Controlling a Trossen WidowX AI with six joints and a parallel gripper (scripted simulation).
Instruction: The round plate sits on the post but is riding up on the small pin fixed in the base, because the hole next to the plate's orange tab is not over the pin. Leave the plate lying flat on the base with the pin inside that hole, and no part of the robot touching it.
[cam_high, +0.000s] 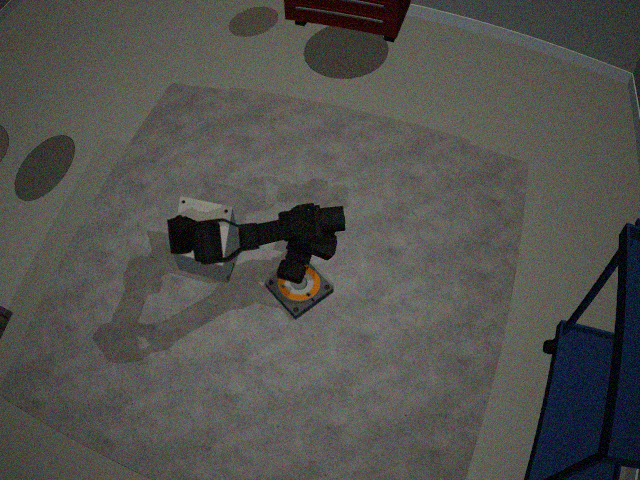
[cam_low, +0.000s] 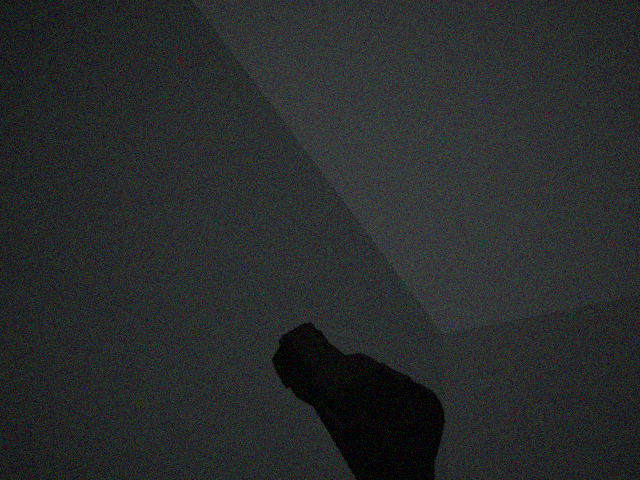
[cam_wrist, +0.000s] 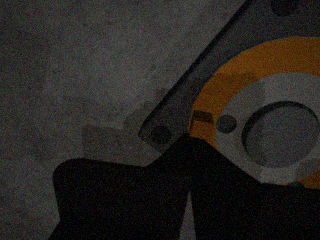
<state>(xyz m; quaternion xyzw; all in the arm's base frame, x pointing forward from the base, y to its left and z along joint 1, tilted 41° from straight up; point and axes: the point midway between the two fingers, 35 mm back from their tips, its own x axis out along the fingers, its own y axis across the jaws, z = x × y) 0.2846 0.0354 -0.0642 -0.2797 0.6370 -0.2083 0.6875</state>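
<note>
Plate (cam_high: 299, 287) on mottled, seemingly grey mat (cam_high: 361, 206)

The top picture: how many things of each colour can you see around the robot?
Orange: 1, the round plate
Grey: 1, the square base
Red: 1, the cabinet
Blue: 1, the frame
Black: 1, the arm
Total: 5

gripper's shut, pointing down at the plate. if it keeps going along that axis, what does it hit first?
Most likely the plate: in the wrist view the shut gripper has its tips at the orange rim right by the tab, near the base edge. They may already touch it; depth is unclear.
</note>
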